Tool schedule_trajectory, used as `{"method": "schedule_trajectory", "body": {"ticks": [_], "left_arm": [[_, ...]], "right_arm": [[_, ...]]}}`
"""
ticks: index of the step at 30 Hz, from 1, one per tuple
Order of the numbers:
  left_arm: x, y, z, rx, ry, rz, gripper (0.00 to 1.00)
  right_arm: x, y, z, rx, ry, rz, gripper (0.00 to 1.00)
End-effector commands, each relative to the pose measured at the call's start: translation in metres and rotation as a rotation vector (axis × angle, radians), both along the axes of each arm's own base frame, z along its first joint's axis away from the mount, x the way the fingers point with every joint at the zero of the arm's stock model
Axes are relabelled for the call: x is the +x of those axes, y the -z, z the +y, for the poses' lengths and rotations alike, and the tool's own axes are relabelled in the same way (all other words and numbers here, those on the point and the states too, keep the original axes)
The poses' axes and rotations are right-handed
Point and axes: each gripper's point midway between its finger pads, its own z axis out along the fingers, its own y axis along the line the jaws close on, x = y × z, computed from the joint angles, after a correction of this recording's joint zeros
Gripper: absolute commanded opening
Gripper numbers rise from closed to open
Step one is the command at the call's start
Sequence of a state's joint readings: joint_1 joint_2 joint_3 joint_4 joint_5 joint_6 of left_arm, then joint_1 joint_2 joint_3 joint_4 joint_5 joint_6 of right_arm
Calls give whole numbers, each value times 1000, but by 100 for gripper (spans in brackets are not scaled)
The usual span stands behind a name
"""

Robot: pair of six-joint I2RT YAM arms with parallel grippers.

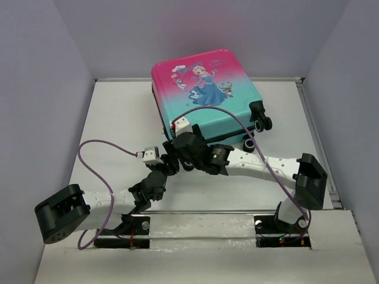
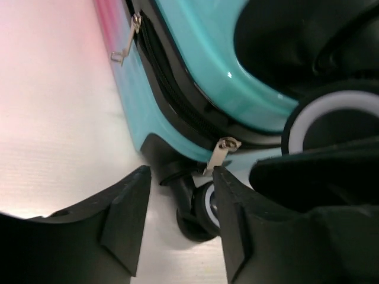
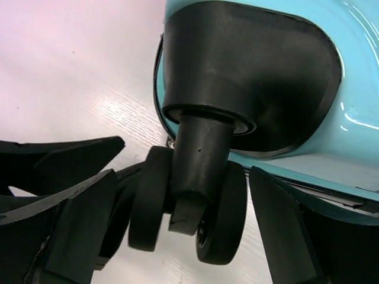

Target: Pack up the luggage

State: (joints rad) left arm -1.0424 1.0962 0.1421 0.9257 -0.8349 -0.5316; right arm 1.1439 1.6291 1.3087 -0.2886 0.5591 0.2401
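Left fingers [image 2: 124, 219] hang half open by the luggage [image 1: 207, 100] zipper pull [image 2: 220, 155], right fingers [image 3: 80, 228] wide open astride a wheel [image 3: 220, 216].

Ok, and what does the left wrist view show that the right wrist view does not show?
Only the left wrist view: the black zipper band of the luggage, one metal zipper pull close to the open left gripper, and a second zipper pull farther along the band.
Only the right wrist view: a twin black caster wheel under its black housing, between the fingers of the open right gripper, which do not seem to touch it.
Both: the teal shell, a wheel, the white table.
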Motion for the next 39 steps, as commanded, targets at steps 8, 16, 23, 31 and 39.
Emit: {"method": "schedule_trajectory", "body": {"ticks": [8, 16, 23, 31, 39], "left_arm": [[33, -33, -28, -40, 115, -103, 61], [37, -36, -50, -50, 202, -131, 58], [38, -36, -50, -31, 204, -135, 49], [58, -50, -45, 32, 98, -138, 6], [56, -23, 18, 100, -133, -21, 6]], "right_arm": [[30, -29, -18, 45, 161, -70, 27], [25, -43, -17, 120, 94, -92, 7], [20, -39, -8, 137, 37, -78, 7], [14, -38, -15, 160, 26, -76, 7], [-5, -25, -37, 176, -7, -53, 7]]}}
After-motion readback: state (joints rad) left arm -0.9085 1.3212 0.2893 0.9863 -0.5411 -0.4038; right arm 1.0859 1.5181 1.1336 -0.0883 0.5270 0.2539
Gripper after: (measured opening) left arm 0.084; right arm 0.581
